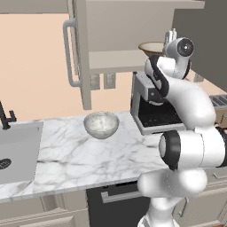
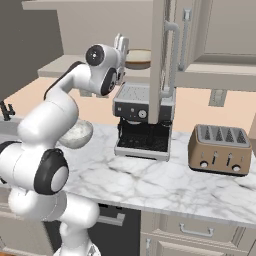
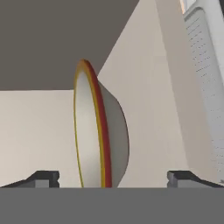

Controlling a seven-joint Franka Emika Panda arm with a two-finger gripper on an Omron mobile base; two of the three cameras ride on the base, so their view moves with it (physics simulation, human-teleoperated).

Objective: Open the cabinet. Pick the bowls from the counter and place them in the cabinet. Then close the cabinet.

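**Q:** What stands around you right now?

**A:** Under my raised arm sits the espresso machine [image 2: 142, 122] on the counter [image 1: 88, 150], hard against the open right cabinet door [image 2: 159, 50], whose edge runs down in front of it in the right base view. A tan four-slot toaster [image 2: 219, 149] stands well apart to the right. The steel sink [image 1: 17, 153] with its black tap [image 1: 6, 117] is at the far left end. The left cabinet door [image 1: 82, 53] also hangs open, its silver bar handle [image 1: 68, 53] facing out.

**Q:** How much room do you have?

**A:** My gripper [image 1: 170, 39] is up at the cabinet [image 1: 133, 26] opening, between the two open doors. The cabinet floor reads as a beige ledge with its front edge just above the espresso machine's top. To the left of the machine the marble is bare but for one bowl.

**Q:** And the bowls?

**A:** The tan bowl [image 3: 100, 135] is in the cabinet, just beyond my fingertips [image 3: 43, 178]. In the hand view it appears on edge because my wrist is rolled: red-brown rim with a yellow line, pale inside and out. From the base views it sits level at the cabinet's lower level [image 2: 137, 58]. My fingers are spread wide to either side of it, touching nothing. The grey-white marbled bowl [image 1: 101, 124] stands upright on the counter, between sink and espresso machine.
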